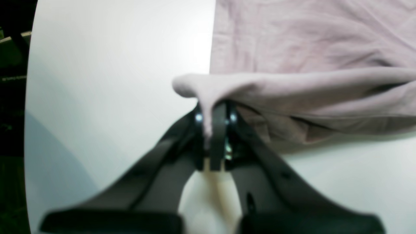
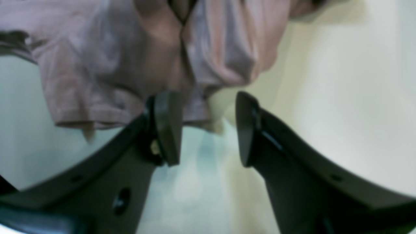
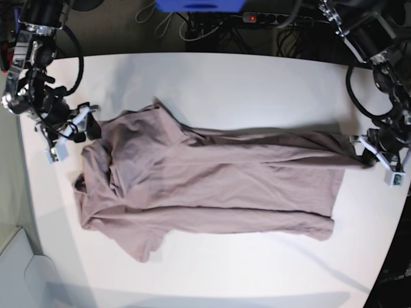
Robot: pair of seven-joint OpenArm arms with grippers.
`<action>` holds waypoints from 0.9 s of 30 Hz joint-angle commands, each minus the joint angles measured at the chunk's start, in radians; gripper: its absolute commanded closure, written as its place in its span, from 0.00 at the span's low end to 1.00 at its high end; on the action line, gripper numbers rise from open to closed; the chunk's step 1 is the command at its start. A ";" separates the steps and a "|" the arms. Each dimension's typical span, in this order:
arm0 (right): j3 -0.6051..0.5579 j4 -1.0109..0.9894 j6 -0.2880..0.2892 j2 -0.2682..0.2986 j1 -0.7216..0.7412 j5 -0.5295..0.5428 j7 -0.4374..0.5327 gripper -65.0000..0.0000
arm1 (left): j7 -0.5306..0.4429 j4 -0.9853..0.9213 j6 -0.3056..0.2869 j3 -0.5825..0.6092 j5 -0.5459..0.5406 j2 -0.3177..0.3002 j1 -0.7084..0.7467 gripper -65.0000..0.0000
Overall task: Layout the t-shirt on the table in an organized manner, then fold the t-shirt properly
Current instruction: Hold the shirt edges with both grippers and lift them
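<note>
The mauve-brown t-shirt lies stretched sideways across the white table, partly folded over itself and wrinkled. At the right end of the base view, my left gripper is shut on a corner of the shirt. The left wrist view shows that pinched fold of the t-shirt lifted between the closed fingers of the left gripper. My right gripper stands open at the shirt's other end. In the right wrist view the right gripper has its jaws wide apart, with the bunched t-shirt just ahead and nothing held.
Cables and a power strip lie beyond the table's far edge, beside a blue object. The table's rounded edge drops to dark floor in the left wrist view. White tabletop surrounds the shirt on all sides.
</note>
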 commanded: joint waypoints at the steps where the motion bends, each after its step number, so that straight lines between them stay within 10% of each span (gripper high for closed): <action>1: 0.001 0.018 0.006 0.007 0.009 0.017 0.020 0.58 | -0.023 0.015 0.002 -0.002 -0.013 -0.019 -0.017 1.00; 27: -0.054 -0.114 0.006 -0.009 0.028 0.017 0.102 0.58 | -0.023 0.020 0.002 -0.002 -0.013 -0.019 -0.014 1.00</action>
